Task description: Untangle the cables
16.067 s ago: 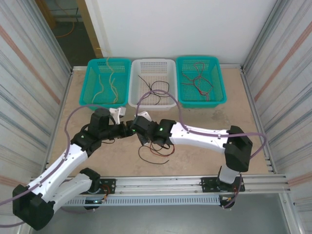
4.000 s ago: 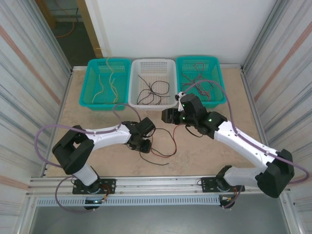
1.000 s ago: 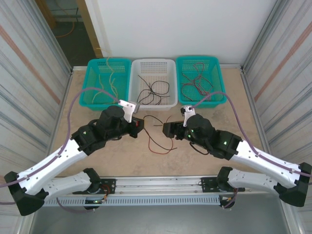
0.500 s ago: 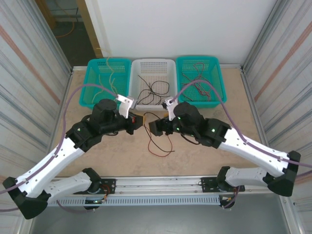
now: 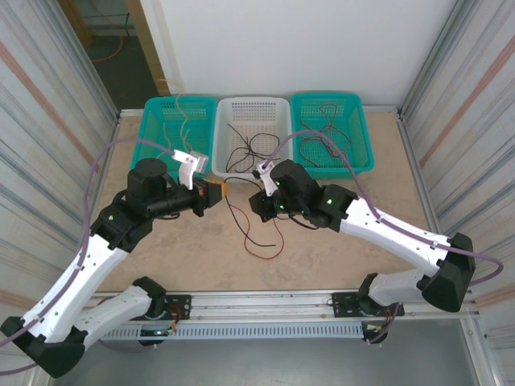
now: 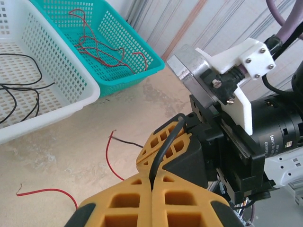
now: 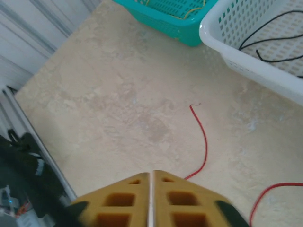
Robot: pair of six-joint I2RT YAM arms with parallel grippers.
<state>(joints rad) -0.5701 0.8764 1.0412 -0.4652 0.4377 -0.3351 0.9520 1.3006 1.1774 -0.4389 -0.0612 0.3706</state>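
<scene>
A black cable (image 6: 165, 144) runs out of my left gripper (image 6: 152, 178), which is shut on it. It then hangs down near my right gripper (image 6: 142, 161), which is also shut. The two grippers face each other above the table's middle, left gripper (image 5: 226, 187) beside right gripper (image 5: 253, 199). Below them a red cable (image 5: 270, 238) and the black cable's slack (image 5: 238, 225) lie loose on the table. From the right wrist, my right gripper (image 7: 151, 176) has its yellow fingers pressed together over the red cable (image 7: 204, 142); no cable shows between them there.
Three baskets stand along the back. The left teal basket (image 5: 150, 141) holds yellowish cables. The white basket (image 5: 219, 149) holds black cables, and the right teal basket (image 5: 368, 145) holds red ones. Corrugated walls close both sides, and a metal rail (image 5: 265, 301) runs along the near edge.
My right gripper has risen. The left gripper has risen, still holding the black cable. The cables on the table have shifted.
</scene>
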